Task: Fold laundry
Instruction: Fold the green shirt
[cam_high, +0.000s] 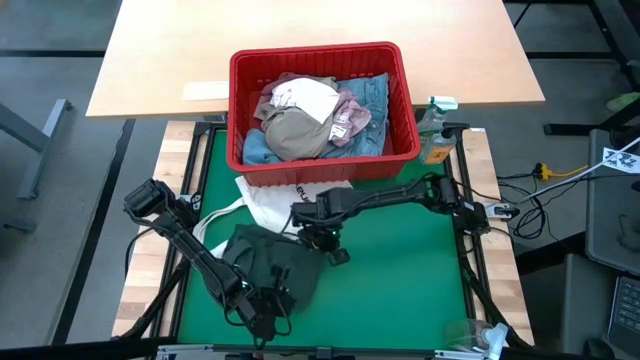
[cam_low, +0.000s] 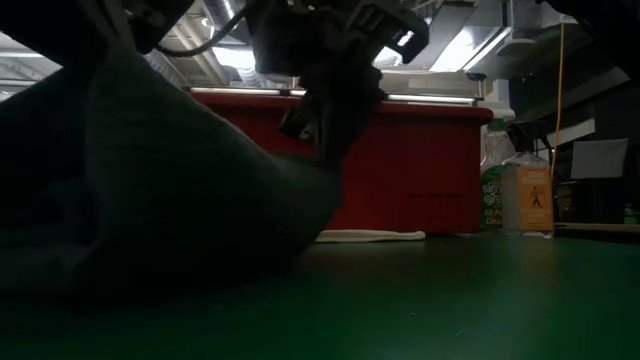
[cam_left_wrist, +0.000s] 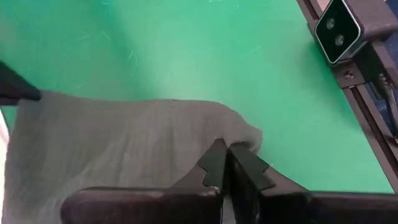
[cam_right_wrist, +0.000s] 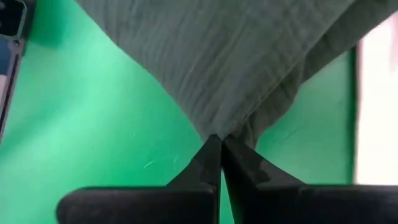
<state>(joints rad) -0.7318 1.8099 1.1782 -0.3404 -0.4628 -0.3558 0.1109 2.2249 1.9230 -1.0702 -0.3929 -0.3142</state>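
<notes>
Dark green top (cam_high: 265, 262): lies crumpled on the green mat (cam_high: 400, 270), at its front left part, between the two grippers; a little of it overlaps the white tote bag (cam_high: 270, 200)
Left gripper (cam_high: 268, 312): low at the front edge of the top; in the left wrist view the fingers (cam_left_wrist: 214, 165) stand pressed together with a fold of the green cloth (cam_left_wrist: 124, 149) pinched between them
Right gripper (cam_high: 325, 243): at the top's far right edge, arm reaching in from the right side of the table; in the right wrist view its fingertips (cam_right_wrist: 214, 155) meet on a gathered point of the cloth (cam_right_wrist: 236, 56), which fans out from the tips
Low view: the top (cam_low: 160, 190) rises as a dark mound, drawn up toward the gripper (cam_low: 320, 125) above it
Red plastic basket (cam_high: 320, 62): at the far edge of the mat, holding the other garments: a beige piece (cam_high: 295, 132), a white piece (cam_high: 305, 98), mottled pink cloth (cam_high: 355, 112), light blue denim (cam_high: 378, 92)
Spray bottle (cam_high: 436, 125): just right of the basket
</notes>
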